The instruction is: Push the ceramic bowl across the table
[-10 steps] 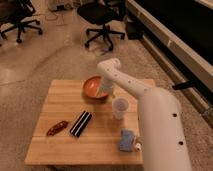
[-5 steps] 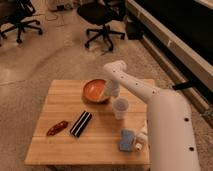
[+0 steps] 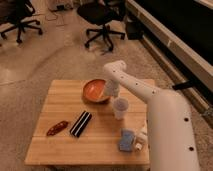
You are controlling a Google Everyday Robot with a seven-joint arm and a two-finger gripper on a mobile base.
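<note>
The ceramic bowl (image 3: pixel 95 90), orange-red inside with a dark rim, sits on the light wooden table (image 3: pixel 65 105) near its far edge, about midway across. My white arm reaches over from the right. My gripper (image 3: pixel 111 90) hangs down at the bowl's right rim, touching or nearly touching it. A small white cup (image 3: pixel 120 108) stands just in front of the gripper.
A black striped rectangular object (image 3: pixel 80 123) and a reddish-brown snack-like item (image 3: pixel 57 128) lie on the front left of the table. A blue packet (image 3: pixel 127 140) and a small white object (image 3: pixel 140 142) lie at the front right. Black office chairs (image 3: pixel 102 20) stand on the floor behind.
The arm has moved only slightly and the gripper has stayed at about the same height at the bowl's right rim. The bowl has stayed in the same place.
</note>
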